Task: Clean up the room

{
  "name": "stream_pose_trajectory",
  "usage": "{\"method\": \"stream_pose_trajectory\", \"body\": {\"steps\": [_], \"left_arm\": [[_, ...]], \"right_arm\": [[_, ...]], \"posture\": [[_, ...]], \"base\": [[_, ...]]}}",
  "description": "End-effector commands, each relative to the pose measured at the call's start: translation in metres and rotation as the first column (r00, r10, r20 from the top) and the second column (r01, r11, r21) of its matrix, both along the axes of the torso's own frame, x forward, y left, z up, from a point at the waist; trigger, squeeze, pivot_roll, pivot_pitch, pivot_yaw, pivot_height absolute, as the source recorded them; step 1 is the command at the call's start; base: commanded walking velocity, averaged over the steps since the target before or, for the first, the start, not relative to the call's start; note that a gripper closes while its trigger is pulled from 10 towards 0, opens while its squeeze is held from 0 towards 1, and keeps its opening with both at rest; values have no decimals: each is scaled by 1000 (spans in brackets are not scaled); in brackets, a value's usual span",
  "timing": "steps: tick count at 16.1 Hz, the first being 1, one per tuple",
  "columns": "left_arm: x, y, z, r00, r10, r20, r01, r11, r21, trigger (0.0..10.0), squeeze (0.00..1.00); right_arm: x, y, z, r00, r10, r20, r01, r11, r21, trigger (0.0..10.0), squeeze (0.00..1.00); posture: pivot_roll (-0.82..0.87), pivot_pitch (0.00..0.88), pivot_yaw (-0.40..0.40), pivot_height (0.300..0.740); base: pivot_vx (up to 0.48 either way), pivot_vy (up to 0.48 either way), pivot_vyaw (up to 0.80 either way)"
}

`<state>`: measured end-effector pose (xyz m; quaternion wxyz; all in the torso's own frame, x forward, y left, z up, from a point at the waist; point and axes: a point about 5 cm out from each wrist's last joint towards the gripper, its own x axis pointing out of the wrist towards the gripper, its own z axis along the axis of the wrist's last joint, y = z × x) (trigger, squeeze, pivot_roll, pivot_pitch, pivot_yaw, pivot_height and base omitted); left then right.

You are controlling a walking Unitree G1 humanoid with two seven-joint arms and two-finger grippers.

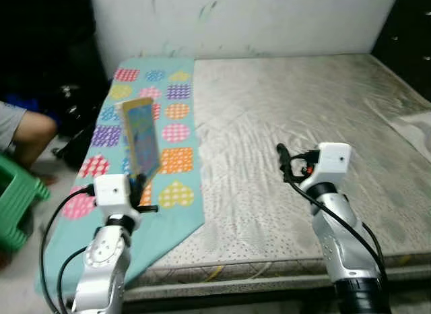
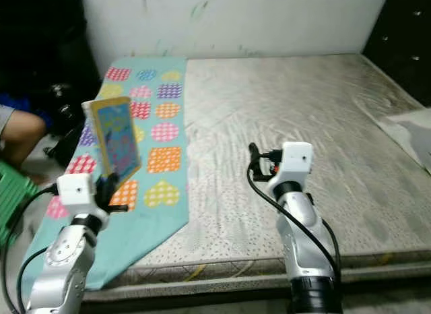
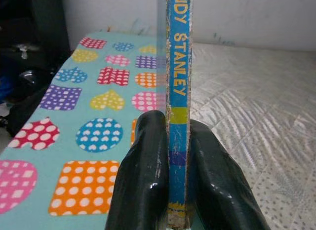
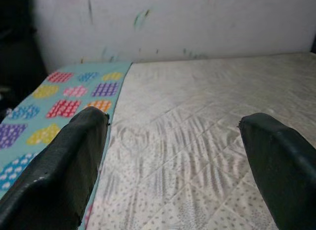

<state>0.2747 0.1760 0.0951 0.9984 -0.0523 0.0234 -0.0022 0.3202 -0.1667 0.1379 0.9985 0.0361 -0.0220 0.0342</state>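
Note:
My left gripper (image 1: 140, 181) is shut on a thin picture book (image 1: 141, 135) with a blue and yellow cover, held upright on its edge above the left side of the bed. Both black fingers (image 3: 143, 175) press the book's blue spine (image 3: 177, 92). Beneath it lies a teal blanket (image 1: 176, 112) printed with coloured hearts and squares. Over the middle of the bare grey mattress (image 1: 289, 112), my right gripper (image 1: 283, 162) stands open with nothing between its fingers (image 4: 74, 161).
The bed stands against a white wall (image 1: 242, 21). At the far left a person's bent leg shows above a green plastic stool (image 1: 15, 196). Dark bags (image 1: 74, 105) sit on the floor beside the bed. A white cloth (image 1: 417, 129) lies at the mattress's right edge.

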Motion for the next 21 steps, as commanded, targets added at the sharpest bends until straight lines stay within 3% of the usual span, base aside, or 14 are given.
{"method": "stream_pose_trajectory", "body": {"steps": [1, 6, 10, 16, 21], "left_arm": [[6, -4, 15, 998, -29, 63, 28, 1000, 6, 10000, 0], [8, -7, 18, 997, -33, 73, 32, 999, 15, 10000, 0], [6, -9, 16, 997, -48, 65, 47, 999, 24, 10000, 0], [8, -9, 18, 996, -60, 73, 58, 998, 31, 10000, 0], [7, -11, 17, 995, -64, 72, 62, 998, 30, 10000, 0]], "right_arm": [[3, -2, 3, 1000, -10, 11, 10, 1000, -2, 10000, 0], [5, 6, 4, 999, 26, 31, -25, 1000, -11, 10000, 0], [3, 7, 4, 998, 38, 43, -37, 999, -29, 10000, 0], [7, 7, 5, 999, 20, 39, -19, 999, -26, 10000, 0], [8, 7, 4, 999, 29, 40, -28, 999, -33, 10000, 0]], "posture": [[-29, 25, 13, 740], [-30, 25, 9, 740], [-30, 28, 7, 740], [-26, 22, 2, 740], [-28, 15, -1, 740]], "base": [[0, 0, -800], [0, 0, -320], [0, 0, 800], [0, 0, 0], [0, -314, 0]]}}
